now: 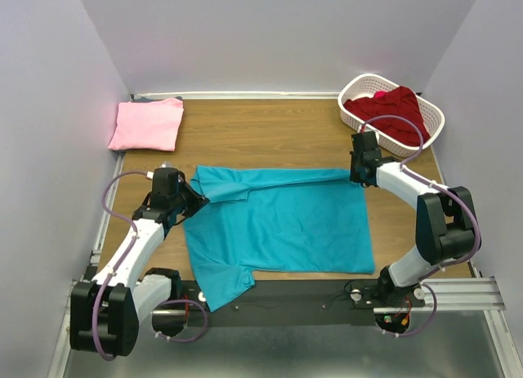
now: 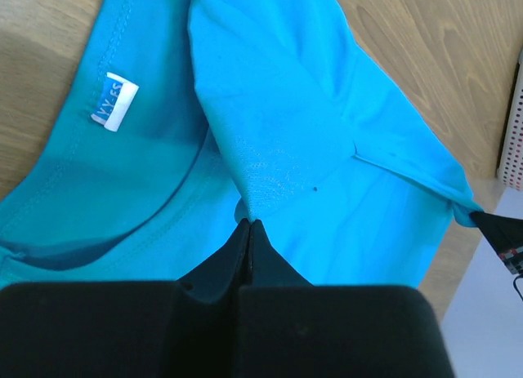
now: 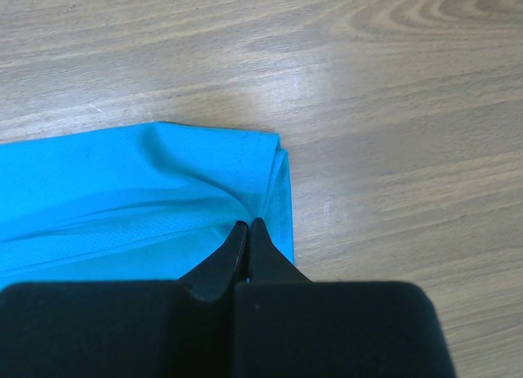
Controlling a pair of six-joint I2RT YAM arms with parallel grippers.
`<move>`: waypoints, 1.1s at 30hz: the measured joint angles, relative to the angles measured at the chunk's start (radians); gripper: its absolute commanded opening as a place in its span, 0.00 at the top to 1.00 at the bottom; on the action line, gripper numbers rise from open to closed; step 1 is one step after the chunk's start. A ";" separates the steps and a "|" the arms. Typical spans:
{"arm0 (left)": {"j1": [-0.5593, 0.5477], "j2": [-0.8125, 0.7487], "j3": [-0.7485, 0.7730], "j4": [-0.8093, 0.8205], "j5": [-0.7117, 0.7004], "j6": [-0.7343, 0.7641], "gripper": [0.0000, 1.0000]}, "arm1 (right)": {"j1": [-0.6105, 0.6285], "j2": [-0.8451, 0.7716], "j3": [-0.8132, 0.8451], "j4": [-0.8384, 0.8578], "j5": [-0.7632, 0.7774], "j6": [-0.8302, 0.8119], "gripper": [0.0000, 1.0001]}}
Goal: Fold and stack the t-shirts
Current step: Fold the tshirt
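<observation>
A teal t-shirt [image 1: 278,227] lies spread on the wooden table [image 1: 270,133], toward the near side and to the left of the white basket [image 1: 353,86]. Its far edge is turned over in a narrow fold. The right gripper [image 1: 357,180], just in front of the basket, has its fingers closed tight on the shirt's far right corner, where the cloth is doubled. The left gripper [image 1: 198,200], well to the left of the basket, is pinched on the fold beside the collar, near a white label [image 2: 114,100]. A dark red t-shirt [image 1: 391,114] sits bunched inside the basket. A pink t-shirt [image 1: 147,125] lies folded far to the basket's left.
</observation>
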 measured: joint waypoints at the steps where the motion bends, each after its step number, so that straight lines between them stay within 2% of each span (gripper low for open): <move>1: 0.000 -0.002 -0.004 0.000 0.000 -0.003 1.00 | 0.000 0.000 0.000 0.000 0.000 0.001 0.99; 14: -0.008 -0.035 -0.103 -0.009 0.010 -0.069 1.00 | 0.000 0.002 -0.022 0.000 0.002 0.021 0.99; 19: -0.011 -0.099 -0.068 -0.045 -0.010 -0.075 1.00 | 0.000 0.009 -0.022 0.000 0.004 0.023 0.99; 23: -0.011 -0.100 -0.010 -0.051 -0.031 -0.067 1.00 | 0.000 0.009 -0.022 -0.001 0.010 0.023 0.99; 28: -0.011 -0.098 -0.017 -0.055 -0.032 -0.065 1.00 | 0.000 -0.001 -0.023 -0.022 0.029 0.025 0.99; 31: -0.011 -0.099 -0.033 -0.058 -0.032 -0.066 1.00 | 0.000 -0.012 -0.029 -0.031 0.031 0.029 0.96; 33: -0.011 -0.102 -0.045 -0.064 -0.032 -0.066 1.00 | 0.000 -0.020 -0.041 -0.041 0.030 0.038 0.86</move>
